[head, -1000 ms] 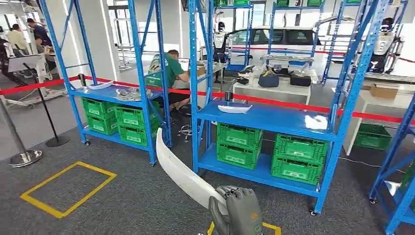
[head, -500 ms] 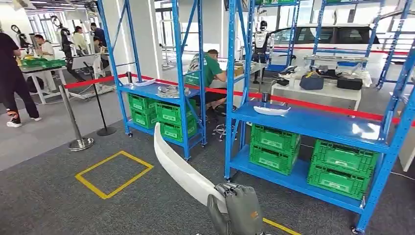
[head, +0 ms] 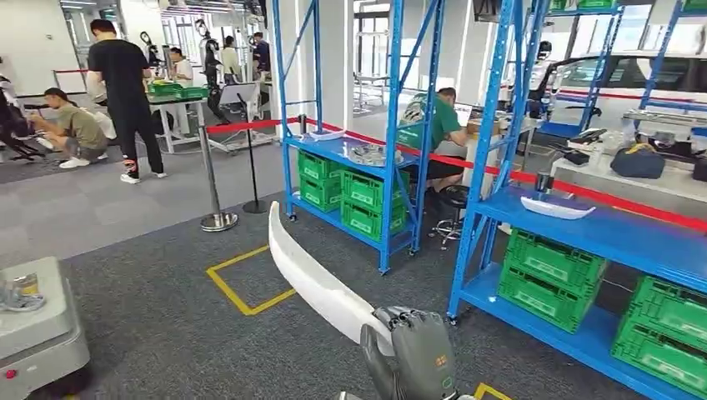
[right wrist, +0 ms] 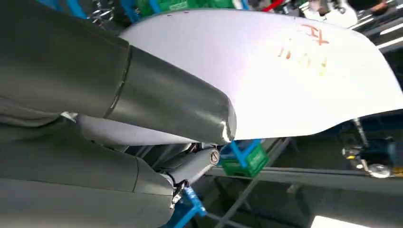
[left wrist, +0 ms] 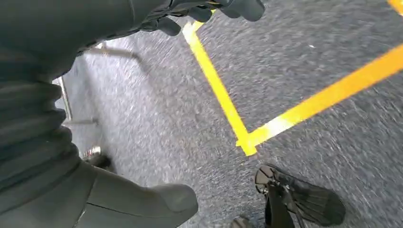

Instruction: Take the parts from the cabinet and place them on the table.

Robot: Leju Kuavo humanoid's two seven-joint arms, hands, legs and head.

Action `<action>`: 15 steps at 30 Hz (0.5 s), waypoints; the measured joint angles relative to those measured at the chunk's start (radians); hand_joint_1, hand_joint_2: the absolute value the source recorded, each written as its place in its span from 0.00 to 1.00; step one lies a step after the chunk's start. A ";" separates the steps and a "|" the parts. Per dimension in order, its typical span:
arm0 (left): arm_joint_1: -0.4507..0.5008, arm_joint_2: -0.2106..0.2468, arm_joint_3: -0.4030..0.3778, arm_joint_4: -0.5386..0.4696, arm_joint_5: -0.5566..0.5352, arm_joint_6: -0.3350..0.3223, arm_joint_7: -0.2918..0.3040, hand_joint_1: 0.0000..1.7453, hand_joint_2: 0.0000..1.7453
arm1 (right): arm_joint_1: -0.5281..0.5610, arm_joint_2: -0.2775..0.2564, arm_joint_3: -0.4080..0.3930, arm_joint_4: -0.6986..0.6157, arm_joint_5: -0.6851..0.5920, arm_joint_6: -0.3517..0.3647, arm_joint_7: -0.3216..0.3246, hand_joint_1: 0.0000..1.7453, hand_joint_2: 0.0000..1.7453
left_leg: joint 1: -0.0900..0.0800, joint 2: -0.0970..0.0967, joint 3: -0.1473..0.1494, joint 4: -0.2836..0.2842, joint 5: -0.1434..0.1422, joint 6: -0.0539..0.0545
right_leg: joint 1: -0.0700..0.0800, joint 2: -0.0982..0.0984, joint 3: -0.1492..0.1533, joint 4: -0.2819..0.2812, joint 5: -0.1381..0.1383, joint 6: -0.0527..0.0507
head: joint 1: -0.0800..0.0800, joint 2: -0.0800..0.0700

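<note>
Part (head: 313, 279), long and white, stuck out ahead of the robot, gripped at its near end by the right hand (head: 413, 358), thumb pressed on top. Left hand (left wrist: 62, 142) hung over grey carpet (left wrist: 166, 109) with yellow lines (left wrist: 223, 99), fingers (left wrist: 237, 7) loosely apart, holding nothing. Blue racks (head: 392, 125) stood beyond.

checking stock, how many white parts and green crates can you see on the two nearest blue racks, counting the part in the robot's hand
white parts: 3, one in the right hand at, one on each rack's shelf
green crates: 8, four per rack
total: 11
</note>
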 joint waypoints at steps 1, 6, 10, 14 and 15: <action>0.000 -0.001 0.000 0.000 0.001 0.000 0.000 0.00 1.00 | 0.000 -0.001 -0.001 -0.002 0.000 0.000 0.000 1.00 0.00 | 0.003 -0.012 -0.002 0.001 0.000 -0.001 | 0.002 0.044 0.027 -0.069 0.014 -0.009 | 0.000 0.000; 0.008 -0.005 0.026 0.001 0.042 0.001 -0.006 0.00 1.00 | -0.001 -0.004 -0.002 -0.013 0.017 -0.005 -0.006 1.00 0.00 | 0.002 -0.068 -0.023 -0.011 0.014 -0.038 | -0.004 0.012 0.045 -0.104 0.021 -0.016 | -0.001 0.000; 0.006 -0.009 0.045 0.003 0.055 0.000 -0.004 0.00 1.00 | -0.010 -0.009 -0.002 -0.025 0.021 -0.008 -0.003 1.00 0.00 | 0.002 0.087 -0.120 0.202 -0.095 -0.049 | -0.003 -0.048 0.056 -0.117 0.026 -0.031 | -0.004 0.000; 0.008 -0.014 0.063 0.004 0.063 -0.009 -0.014 0.00 1.00 | -0.019 -0.015 -0.002 -0.025 0.014 -0.012 -0.004 1.00 0.00 | 0.021 0.107 -0.114 0.194 -0.052 -0.067 | -0.008 -0.105 0.059 -0.115 0.019 -0.022 | -0.004 0.000; 0.008 -0.014 0.065 0.004 0.062 -0.010 -0.014 0.00 1.00 | -0.025 -0.016 -0.002 -0.025 0.011 -0.014 -0.005 1.00 0.00 | 0.024 0.125 -0.061 0.101 -0.011 -0.070 | -0.011 -0.118 0.062 -0.112 0.015 -0.016 | -0.004 0.000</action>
